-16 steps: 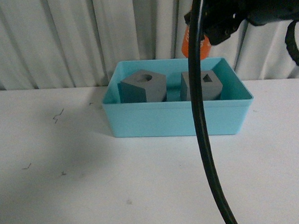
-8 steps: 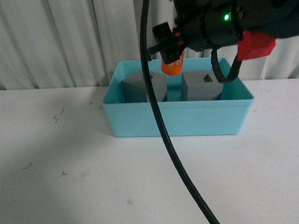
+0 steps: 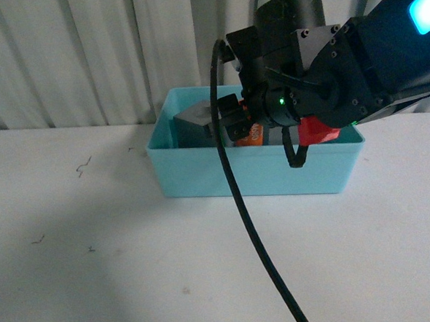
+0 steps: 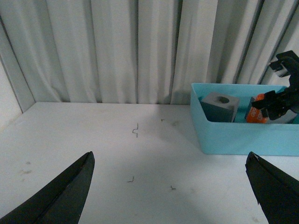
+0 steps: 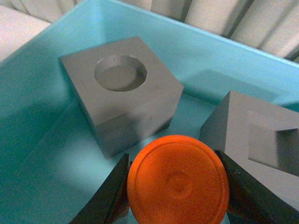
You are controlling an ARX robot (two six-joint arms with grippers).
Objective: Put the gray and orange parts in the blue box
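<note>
The smaller orange cylinder (image 5: pixel 178 179) was clamped between the two dark fingers of your right gripper (image 5: pixel 175 186), one finger (image 5: pixel 112 196) pressed to each side of it, and it hung inside the wide shallow light blue plastic bin (image 3: pixel 252 175), low between the two cubes. The right wrist view gave you only its round flat end face; the printed side of the cylinder (image 3: pixel 250 134) showed just as a sliver in the front view, under the bulk of the black right arm (image 3: pixel 319 74).

Both matte gray cubes sat on the floor of the bin (image 5: pixel 37 93). The cube with the round recess (image 5: pixel 122 94) stood nearer the bin's left end, the cube with the angular recess (image 5: pixel 254 140) toward its right end, a gap between them. The front view showed you most of the round-recess cube (image 3: pixel 194 126); the arm hid the other cube there. The left wrist view caught the round-recess cube (image 4: pixel 219 106) and the orange cylinder (image 4: pixel 258 114) over the bin's wall (image 4: pixel 243 137)

Your left gripper (image 4: pixel 170 186) stood with its fingers spread wide, well away from the bin over the white tabletop (image 3: pixel 95 234). A black cable (image 3: pixel 235 196) crossed the front view in front of the bin
</note>
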